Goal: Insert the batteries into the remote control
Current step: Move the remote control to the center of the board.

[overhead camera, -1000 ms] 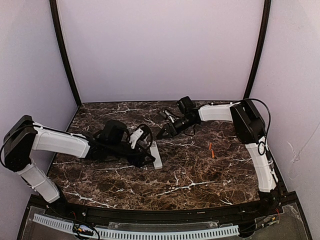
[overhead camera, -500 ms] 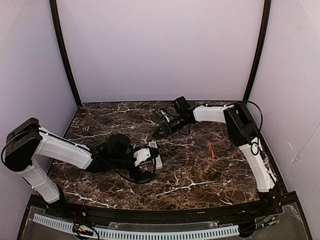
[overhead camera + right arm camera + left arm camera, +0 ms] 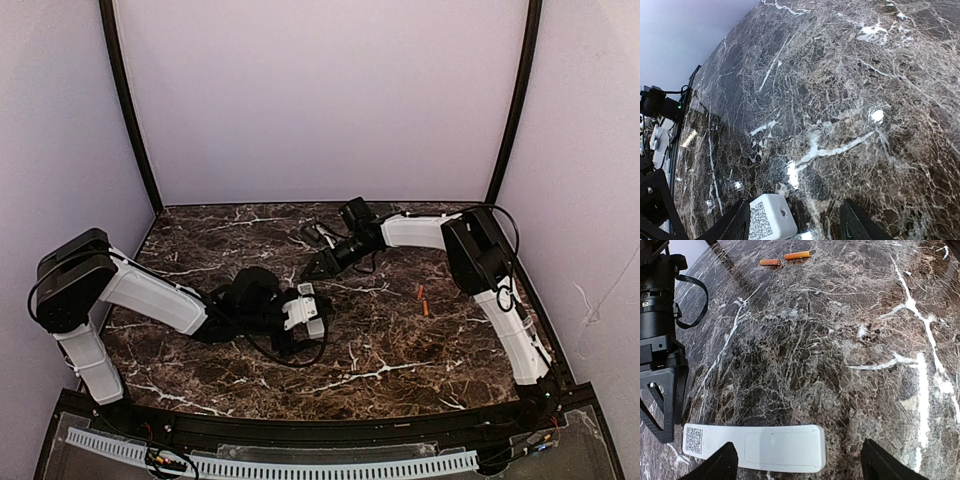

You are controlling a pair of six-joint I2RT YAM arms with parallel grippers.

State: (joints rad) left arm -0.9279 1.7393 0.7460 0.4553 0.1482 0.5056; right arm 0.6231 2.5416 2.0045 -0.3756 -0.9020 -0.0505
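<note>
Remote flat on counter, beneath left claw, released. Right claw also released, at the remote's coded end. Batteries well apart from remote. Judged light, rigid, slick plastic. Best gripped across long edges, mid-length.
</note>
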